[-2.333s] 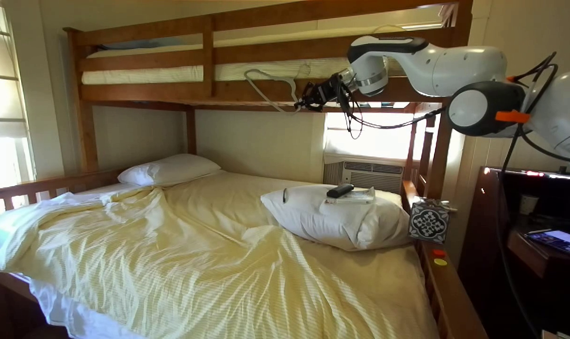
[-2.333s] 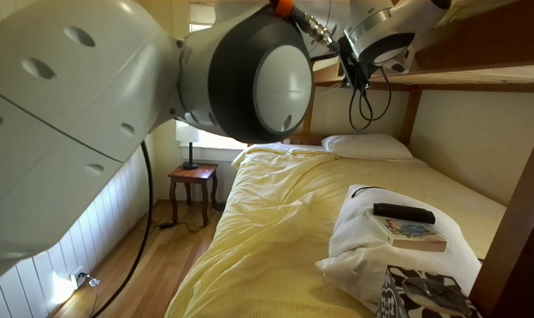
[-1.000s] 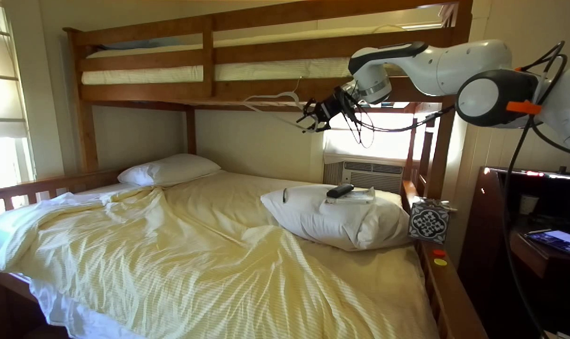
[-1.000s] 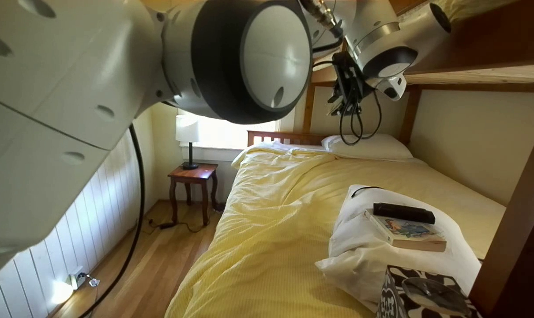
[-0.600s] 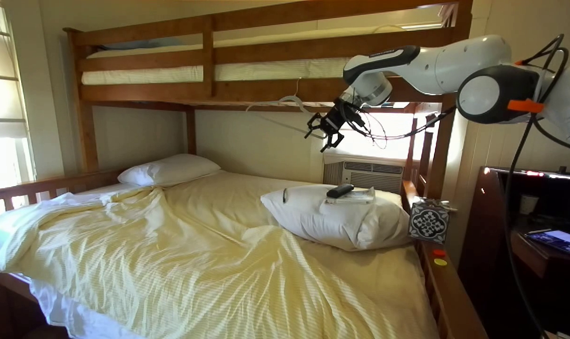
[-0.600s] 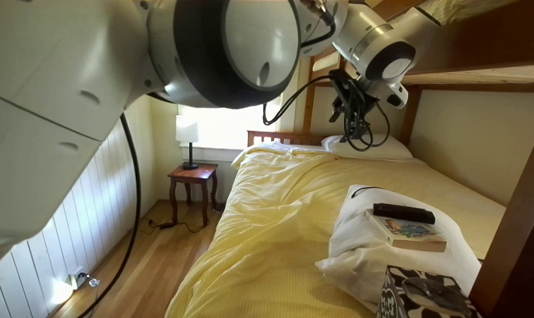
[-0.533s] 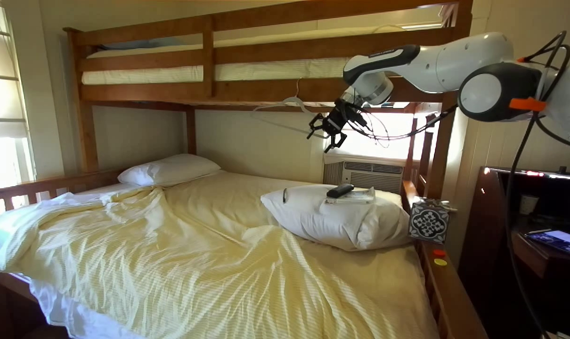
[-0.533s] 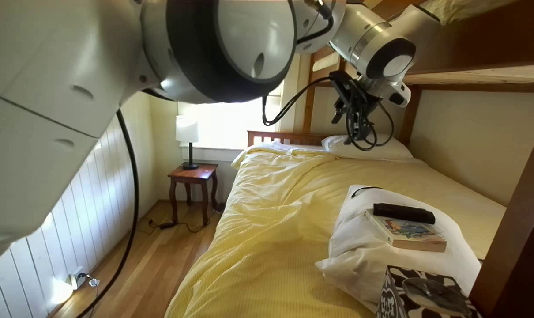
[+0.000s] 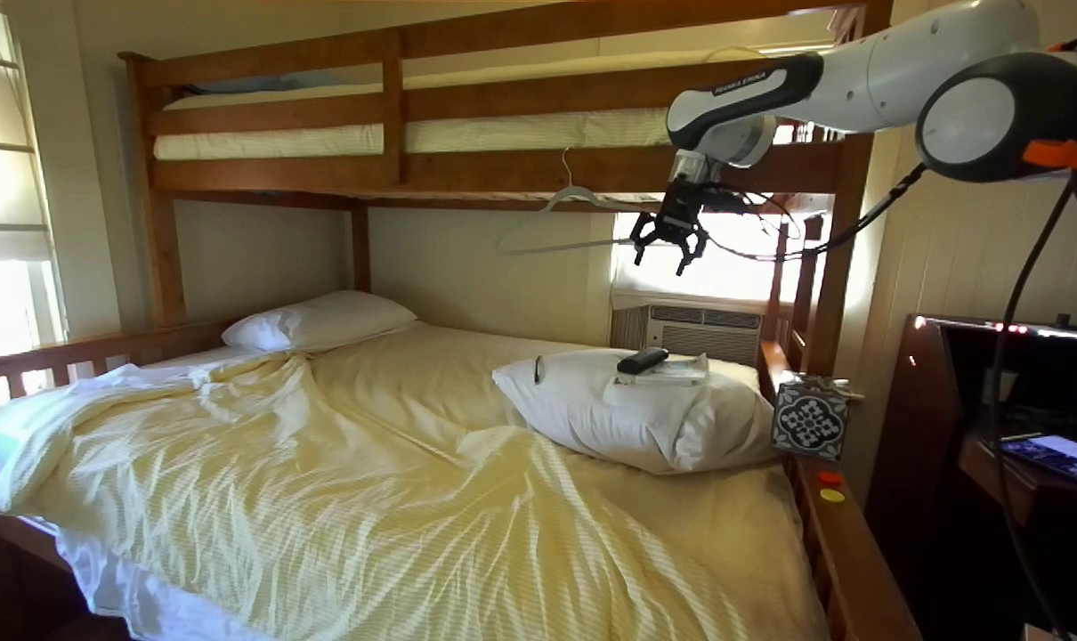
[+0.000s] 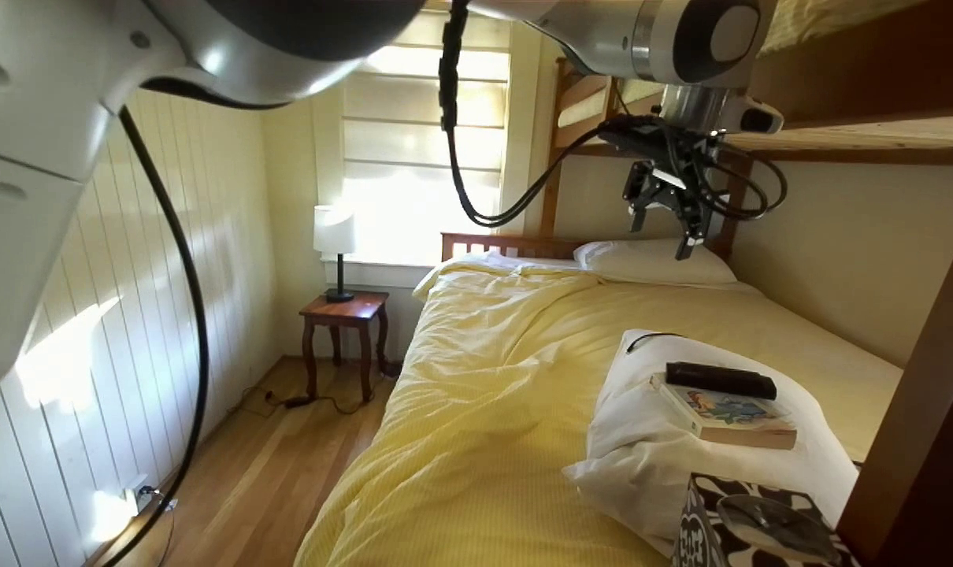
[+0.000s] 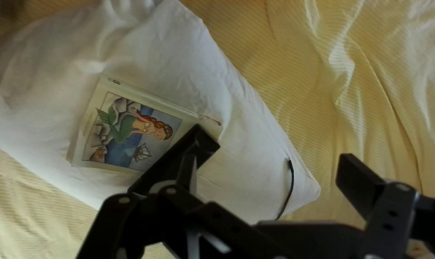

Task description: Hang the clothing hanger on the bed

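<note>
One hanger [image 9: 574,192], seemingly hung on the bed [image 9: 485,173], is probably light, springy, best pinched near its neck; the gripper [image 9: 659,266] stands spread.

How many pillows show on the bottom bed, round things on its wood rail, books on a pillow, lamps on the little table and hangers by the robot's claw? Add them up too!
Pillows: 2
Round things: 2 (1 red, 1 yellow)
Book: 1
Lamp: 1
Hanger: 1
Total: 7
</note>
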{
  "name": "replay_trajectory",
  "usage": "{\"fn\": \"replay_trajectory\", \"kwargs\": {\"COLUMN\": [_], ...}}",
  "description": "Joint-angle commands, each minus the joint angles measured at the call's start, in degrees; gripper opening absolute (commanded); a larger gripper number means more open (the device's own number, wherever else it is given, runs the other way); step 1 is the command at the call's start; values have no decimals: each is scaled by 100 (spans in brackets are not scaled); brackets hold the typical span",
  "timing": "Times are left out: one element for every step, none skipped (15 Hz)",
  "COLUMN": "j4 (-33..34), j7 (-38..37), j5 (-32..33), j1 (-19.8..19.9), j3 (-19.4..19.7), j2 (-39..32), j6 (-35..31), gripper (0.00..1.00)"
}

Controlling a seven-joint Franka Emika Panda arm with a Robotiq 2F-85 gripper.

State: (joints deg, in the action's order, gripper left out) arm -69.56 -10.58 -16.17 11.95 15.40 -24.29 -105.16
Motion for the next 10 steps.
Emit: {"fn": "replay_trajectory", "kwargs": {"j4": [-595,-646,-699,-708,-727,-736,-704,-692,-699,-712], "j7": [456,544,671,814,1004,1207,1423,1617,1794,1961], "j5": [718,885,994,1069,1124,1145,1193,1261,1314,1345], "j1": [-232,-262,-278,-293,-311,-326,-340,-358,-378,-397], "j3": [64,52,24,-3,-31,-55,-70,-87,-92,-94], "j2": [641,736,831,896,982,1020,1059,1064,1099,1144], "j6": [339,416,494,604,714,777,904,907,886,852], "gripper": [100,100,100,100,100,100,100,100,100,100]}}
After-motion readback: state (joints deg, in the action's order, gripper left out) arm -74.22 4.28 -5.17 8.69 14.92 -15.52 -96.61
